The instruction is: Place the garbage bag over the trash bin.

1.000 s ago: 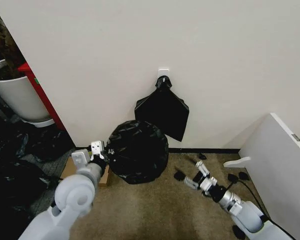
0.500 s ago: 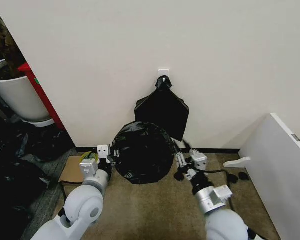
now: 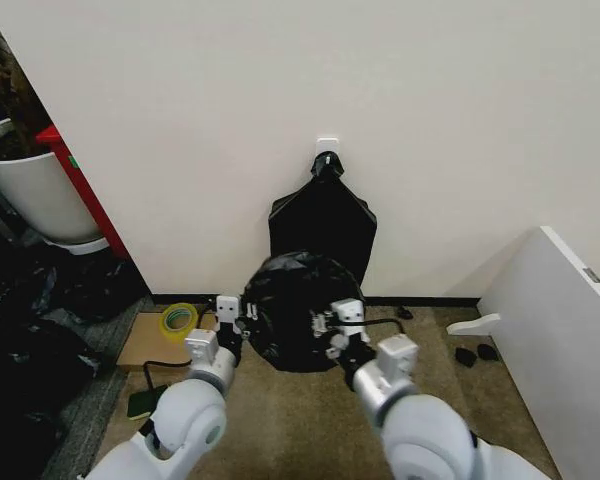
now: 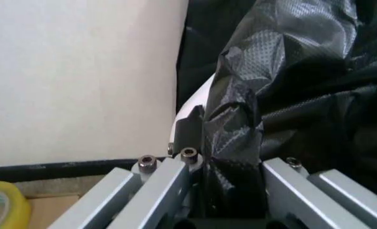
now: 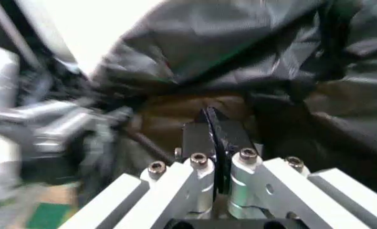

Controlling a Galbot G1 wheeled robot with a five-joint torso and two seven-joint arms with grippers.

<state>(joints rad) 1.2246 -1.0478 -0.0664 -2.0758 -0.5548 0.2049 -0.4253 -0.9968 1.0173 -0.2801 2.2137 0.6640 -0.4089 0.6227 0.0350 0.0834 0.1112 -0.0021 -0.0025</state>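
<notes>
The crinkly black garbage bag (image 3: 292, 312) forms a round dome on the floor against the wall and hides the trash bin in the head view. In the left wrist view a white curved strip of the trash bin (image 4: 199, 95) peeks out beside the garbage bag (image 4: 290, 86). My left gripper (image 3: 236, 318) (image 4: 224, 138) is at the bag's left edge, shut on a fold of it. My right gripper (image 3: 332, 326) (image 5: 215, 131) is at the bag's right front, its fingers pressed together with nothing between them.
A flat black fan-shaped bundle (image 3: 320, 215) hangs on the wall behind the bag. A yellow tape roll (image 3: 178, 320) lies on cardboard (image 3: 150, 345) to the left. Farther left are a tall white tub (image 3: 35, 195) and black bags (image 3: 30, 340). A white panel (image 3: 565, 325) stands at right.
My right arm swung in from the floor at right to the bag's right side. My left gripper and the bag shifted right, uncovering the tape roll and cardboard.
</notes>
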